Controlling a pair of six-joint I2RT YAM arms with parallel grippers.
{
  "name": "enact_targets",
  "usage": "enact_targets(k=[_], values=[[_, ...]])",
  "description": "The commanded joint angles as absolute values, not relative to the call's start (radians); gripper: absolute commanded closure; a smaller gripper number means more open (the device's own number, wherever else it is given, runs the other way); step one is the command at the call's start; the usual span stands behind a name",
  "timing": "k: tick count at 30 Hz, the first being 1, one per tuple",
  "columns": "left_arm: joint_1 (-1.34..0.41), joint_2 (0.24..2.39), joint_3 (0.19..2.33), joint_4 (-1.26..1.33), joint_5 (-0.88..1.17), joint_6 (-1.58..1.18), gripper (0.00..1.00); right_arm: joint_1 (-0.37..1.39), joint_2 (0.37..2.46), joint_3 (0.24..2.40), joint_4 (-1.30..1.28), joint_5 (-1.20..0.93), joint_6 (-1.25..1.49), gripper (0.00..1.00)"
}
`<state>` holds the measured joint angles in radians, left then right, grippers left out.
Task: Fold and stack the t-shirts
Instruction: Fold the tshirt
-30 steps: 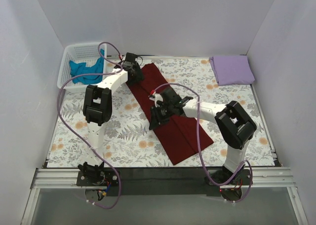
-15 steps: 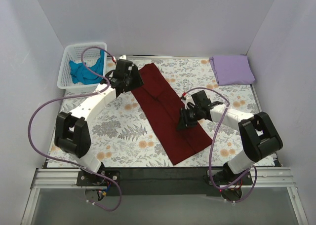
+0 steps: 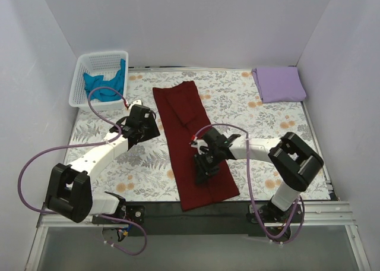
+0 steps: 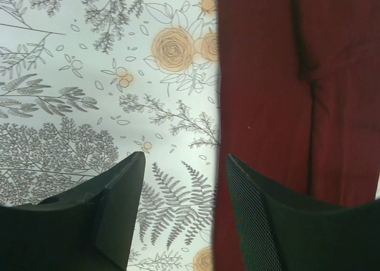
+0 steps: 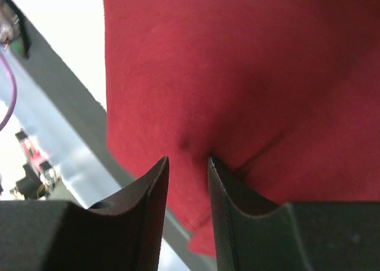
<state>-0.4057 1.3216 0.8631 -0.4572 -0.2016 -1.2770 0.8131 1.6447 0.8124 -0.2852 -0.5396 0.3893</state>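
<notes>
The dark maroon t-shirt [image 3: 187, 122] lies as a long folded strip on the floral cloth, and its near end reaches the table's front edge. My right gripper [image 3: 200, 167] sits on its lower part. In the right wrist view the jaws [image 5: 188, 159] are partly open and press on the maroon fabric [image 5: 237, 57]. My left gripper [image 3: 151, 127] is open and empty beside the strip's left edge; its right finger [image 4: 255, 211] is over the shirt's edge [image 4: 267, 104]. The lavender t-shirt [image 3: 279, 84] lies folded at the back right. The teal t-shirt [image 3: 104, 85] is crumpled in the basket.
The white lattice basket [image 3: 83, 63] stands at the back left. The floral grey and orange cloth [image 3: 261, 122] covers the table. A dark rail [image 3: 178, 214] runs along the front edge, and white walls close in the sides and back.
The maroon shirt has swung from a diagonal to nearly straight and slid toward the front edge with my right gripper. My left gripper has left its far end and moved nearer along the left edge.
</notes>
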Motion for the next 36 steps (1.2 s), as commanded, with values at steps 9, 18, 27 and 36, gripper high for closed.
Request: enact_targets(k=[9,18,27,36], values=[[-0.411,1.207,0.804,-0.382,-0.163,-1.232,0.46,0.754,1.678,1.087,-0.229,-0.59,0.427,0.61],[-0.718,1.352,0.951,-0.353,0.032,-1.361,0.5,0.374,1.839,1.248,-0.04,-0.807,0.406,0.61],[-0.856,1.663,1.115,-0.279,0.216,-1.43,0.53,0.327,2.071,1.287,0.236,-0.936,0.558,0.61],[-0.874,1.865,1.077,-0.282,0.405,-1.554,0.58,0.284,2.189,1.237,0.281,-0.914,0.561,0.61]])
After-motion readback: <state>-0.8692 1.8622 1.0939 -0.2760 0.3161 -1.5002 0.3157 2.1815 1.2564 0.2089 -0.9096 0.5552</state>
